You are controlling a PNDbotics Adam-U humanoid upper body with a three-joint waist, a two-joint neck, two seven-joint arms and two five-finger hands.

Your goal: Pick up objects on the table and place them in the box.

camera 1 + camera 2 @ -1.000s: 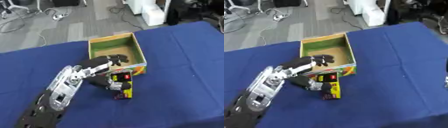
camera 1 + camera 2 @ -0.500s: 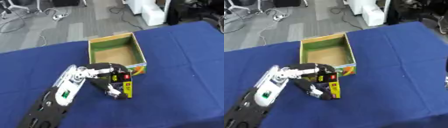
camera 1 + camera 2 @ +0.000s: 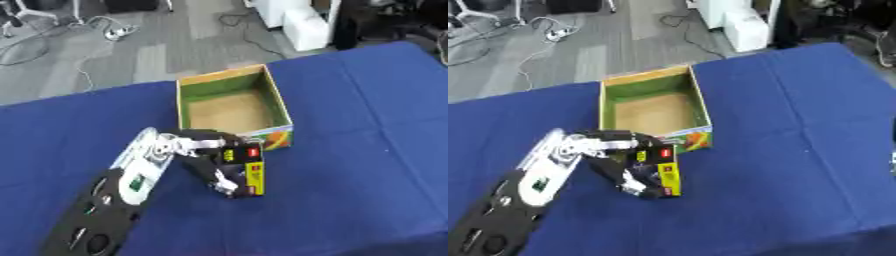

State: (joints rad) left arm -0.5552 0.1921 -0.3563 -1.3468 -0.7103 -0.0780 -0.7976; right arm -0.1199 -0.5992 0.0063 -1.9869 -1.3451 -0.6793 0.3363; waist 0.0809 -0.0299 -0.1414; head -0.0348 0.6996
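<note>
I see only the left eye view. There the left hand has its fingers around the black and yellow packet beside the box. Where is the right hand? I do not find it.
Observer: Only the right eye view shows it. A small pale sliver of the right hand sits at the picture's right border, about level with the packet.
Operator: Is it close to the box or the packet?
Observer: No, it is apart from both. A wide stretch of blue table lies between it and the box.
</note>
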